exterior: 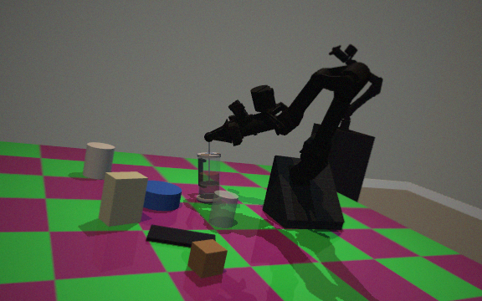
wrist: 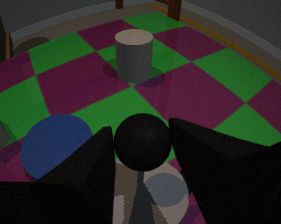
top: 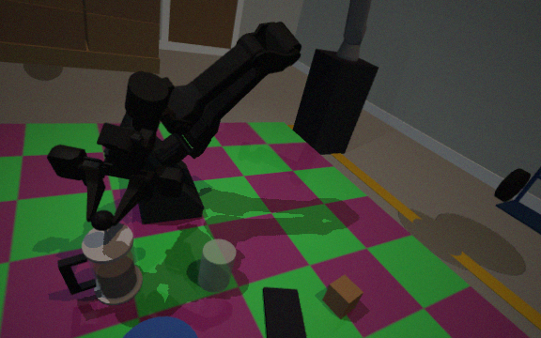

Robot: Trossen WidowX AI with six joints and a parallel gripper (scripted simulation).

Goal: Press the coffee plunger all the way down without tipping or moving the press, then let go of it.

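Checkered floor [exterior: 99,251] w/ coffee press [exterior: 208,177], clear cup [exterior: 223,209], blue disc [exterior: 162,195], brown cube [exterior: 207,257], black slab [exterior: 178,235].

Glass [exterior: 223,207], blue disc [exterior: 162,195], tan block [exterior: 123,198], black slab [exterior: 179,235], brown cube [exterior: 207,257], grey cylinder [exterior: 99,160] on checkered mat [exterior: 99,255].

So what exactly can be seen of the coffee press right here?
The coffee press is a clear, glass-looking cylinder standing upright on the checkered mat, dark coffee in its lower part, a black handle on one side. A thin rod rises to a round black knob, clamped by the gripper. A short length of rod shows above the lid.
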